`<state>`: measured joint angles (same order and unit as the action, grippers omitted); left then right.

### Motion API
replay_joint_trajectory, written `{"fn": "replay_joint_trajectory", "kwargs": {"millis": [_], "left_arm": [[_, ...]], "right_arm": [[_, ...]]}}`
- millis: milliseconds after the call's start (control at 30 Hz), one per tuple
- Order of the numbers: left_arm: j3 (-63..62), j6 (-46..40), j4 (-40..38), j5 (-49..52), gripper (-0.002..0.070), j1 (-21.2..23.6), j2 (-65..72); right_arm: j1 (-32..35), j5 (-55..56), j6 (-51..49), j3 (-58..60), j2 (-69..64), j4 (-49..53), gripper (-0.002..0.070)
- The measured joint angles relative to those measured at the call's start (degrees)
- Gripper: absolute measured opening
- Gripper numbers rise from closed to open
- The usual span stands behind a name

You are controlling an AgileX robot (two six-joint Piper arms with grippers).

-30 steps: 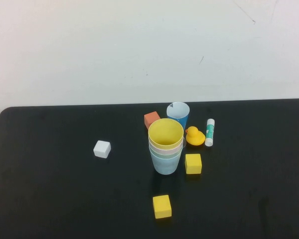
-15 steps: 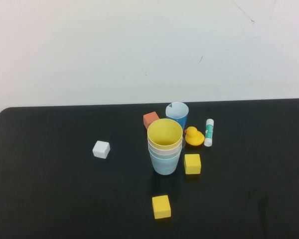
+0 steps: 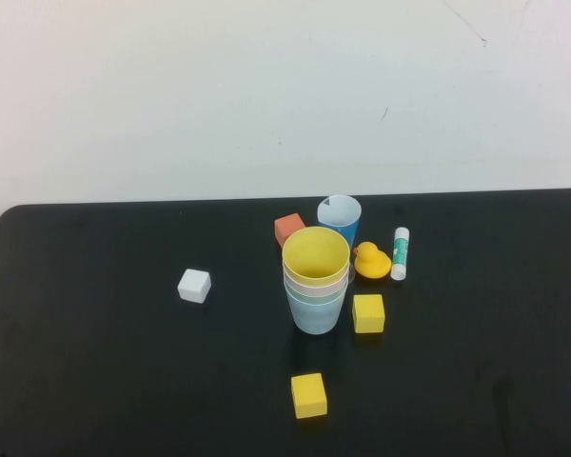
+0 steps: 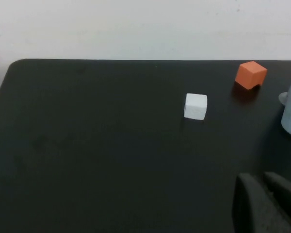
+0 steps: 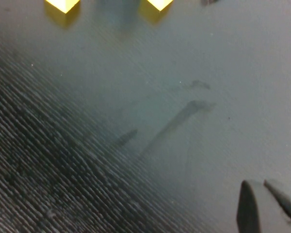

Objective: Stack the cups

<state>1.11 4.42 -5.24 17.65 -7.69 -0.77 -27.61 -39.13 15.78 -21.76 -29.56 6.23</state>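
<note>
The black table [image 3: 95, 362] fills the lower part of the high view, with a white wall behind it. Near its middle stands one nested stack of cups [image 3: 316, 281]: the light blue cup [image 3: 317, 316] sits on the table at the bottom, a mint green rim and then a pink rim show above it, and the yellow cup [image 3: 316, 255] is on top, its mouth open upward.

Just behind the stack stands a narrower dark blue cup [image 3: 340, 218] with a white inside. The left gripper [image 4: 267, 204] is pulled back on the robot's left side, well apart from the stack, fingers pressed together and holding nothing. The right gripper [image 5: 264, 206] hangs well above bare table, likewise closed and empty; that view is hazy, so I would not swear how near the surface it is.

A yellow duck [image 3: 371, 261] sits beside the stack, and a glue stick [image 3: 401, 253] lies just right of it. One yellow block [image 3: 368, 313] rests just right of the stack's base, another yellow block [image 3: 309, 395] nearer the robot. An orange block [image 3: 289, 229] sits behind the stack, and a white block [image 3: 194, 286] lies alone to the left.
</note>
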Motion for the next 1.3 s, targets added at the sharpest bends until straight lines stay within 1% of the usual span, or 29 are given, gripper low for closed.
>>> {"fn": "replay_joint_trajectory", "kwargs": {"millis": [200, 933, 1000, 1067, 1200, 1300], "left_arm": [[0.00, 1.48, 1.23, 0.00, -0.0001, 2.84, 0.00], [0.00, 1.99, 1.57, 0.00, -0.0001, 2.84, 0.00], [0.00, 1.99, 1.57, 0.00, -0.0001, 2.84, 0.00], [0.00, 1.99, 1.57, 0.00, -0.0001, 2.84, 0.00], [0.00, 1.99, 1.57, 0.00, -0.0001, 2.84, 0.00], [0.00, 1.99, 1.57, 0.00, -0.0001, 2.84, 0.00]], "right_arm": [[0.00, 0.00, 0.00, 0.00, 0.00, 0.00, -0.0001], [0.00, 0.00, 0.00, 0.00, 0.24, -0.11, -0.0001], [0.11, 0.00, 1.30, 0.00, 2.01, 1.79, -0.0001], [1.84, 0.00, 3.32, 0.00, 4.71, 4.04, -0.0001], [9.60, -0.02, 4.75, 0.00, 11.32, 6.33, -0.0001], [13.92, -0.25, 4.89, 0.00, 15.44, 6.69, -0.0001]]}}
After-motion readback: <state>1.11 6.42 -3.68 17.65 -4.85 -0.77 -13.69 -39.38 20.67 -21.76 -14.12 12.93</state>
